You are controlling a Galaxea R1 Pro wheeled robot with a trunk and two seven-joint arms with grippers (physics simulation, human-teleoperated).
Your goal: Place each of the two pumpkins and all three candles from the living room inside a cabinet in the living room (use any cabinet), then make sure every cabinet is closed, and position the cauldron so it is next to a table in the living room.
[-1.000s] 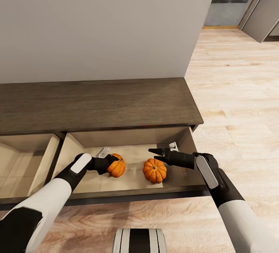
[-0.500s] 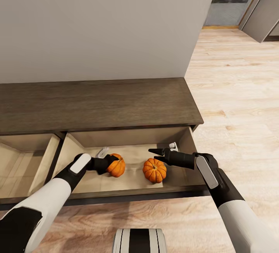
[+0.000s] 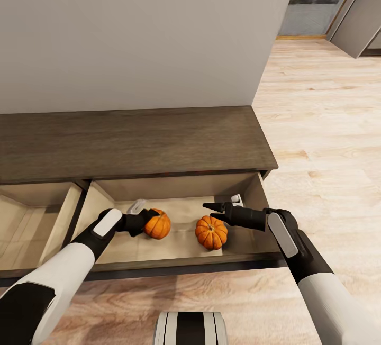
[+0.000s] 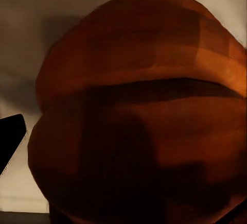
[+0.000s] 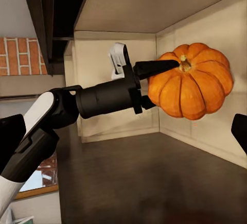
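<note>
I am putting the pumpkins into the open cabinet drawer at lower centre: my left gripper is open against one pumpkin, the other pumpkin lies beside it under my empty, spread right gripper, so next I draw the left gripper away.

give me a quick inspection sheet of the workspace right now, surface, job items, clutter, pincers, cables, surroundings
surface: long dark-brown cabinet, two drawers pulled out; right drawer holds the items.
job's things: left pumpkin and right pumpkin both lie on the drawer floor, apart.
clutter: small white object behind the left pumpkin; another at the drawer's back right corner.
grippers: left pincer against the left pumpkin, open; right pincer open above the right pumpkin.
cables: nothing seen.
surroundings: grey wall, light wood floor.
</note>
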